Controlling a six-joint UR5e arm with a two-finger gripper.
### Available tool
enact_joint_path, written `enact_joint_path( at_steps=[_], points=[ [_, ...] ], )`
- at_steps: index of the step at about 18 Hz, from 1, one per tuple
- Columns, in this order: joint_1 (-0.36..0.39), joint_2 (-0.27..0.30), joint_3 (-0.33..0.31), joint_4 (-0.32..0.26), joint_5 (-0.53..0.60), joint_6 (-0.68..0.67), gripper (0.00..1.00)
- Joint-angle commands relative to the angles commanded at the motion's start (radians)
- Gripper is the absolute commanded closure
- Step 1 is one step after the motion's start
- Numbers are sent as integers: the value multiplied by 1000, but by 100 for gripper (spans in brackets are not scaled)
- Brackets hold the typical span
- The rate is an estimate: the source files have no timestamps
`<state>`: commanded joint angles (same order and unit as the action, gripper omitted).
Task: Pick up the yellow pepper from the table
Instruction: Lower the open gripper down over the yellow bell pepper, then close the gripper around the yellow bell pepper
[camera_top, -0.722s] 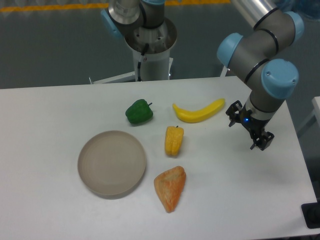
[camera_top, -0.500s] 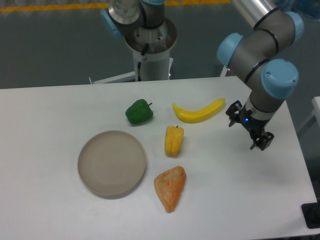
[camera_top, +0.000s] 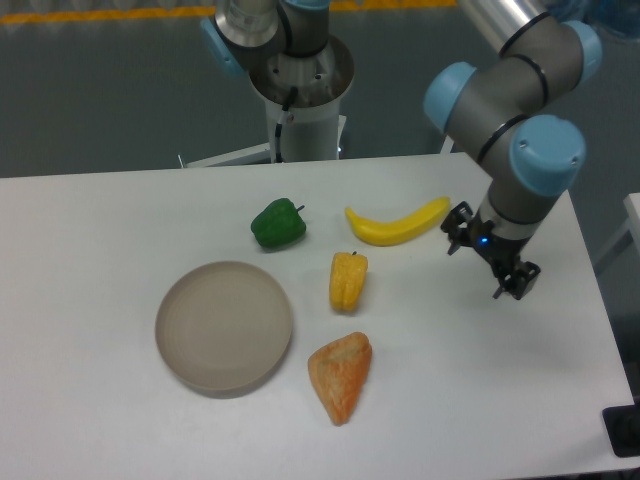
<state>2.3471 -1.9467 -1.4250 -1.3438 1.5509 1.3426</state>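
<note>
The yellow pepper (camera_top: 347, 281) lies near the middle of the white table (camera_top: 100, 220), small, lobed, with a tiny dark stem at its far end. My gripper (camera_top: 487, 258) hangs above the table to the right of the pepper, well apart from it, just past the right tip of the banana. Its two dark fingers stand apart and hold nothing.
A long yellow banana (camera_top: 397, 224) lies behind the pepper. A green pepper (camera_top: 278, 224) sits at the back left. A grey round plate (camera_top: 224, 326) is at the front left. An orange wedge-shaped item (camera_top: 342, 375) lies in front of the pepper.
The arm and gripper have risen slightly. The objects on the table have not moved.
</note>
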Motion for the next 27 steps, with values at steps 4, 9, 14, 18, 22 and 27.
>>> enact_joint_path(
  at_steps=[4,9,14,18,22,27],
  points=[
    [-38,43,-78,2,-2,-124,0],
    [-110,127,-238,9,-17,-325,0],
    [-184,124,-288,17,-14,-528,0],
    [-195,95,-308,76,-11,-569,0],
    [-198,83,-341,166,-2,-583,0],
    [-200,63,-344,167,23,-602,0]
  ],
)
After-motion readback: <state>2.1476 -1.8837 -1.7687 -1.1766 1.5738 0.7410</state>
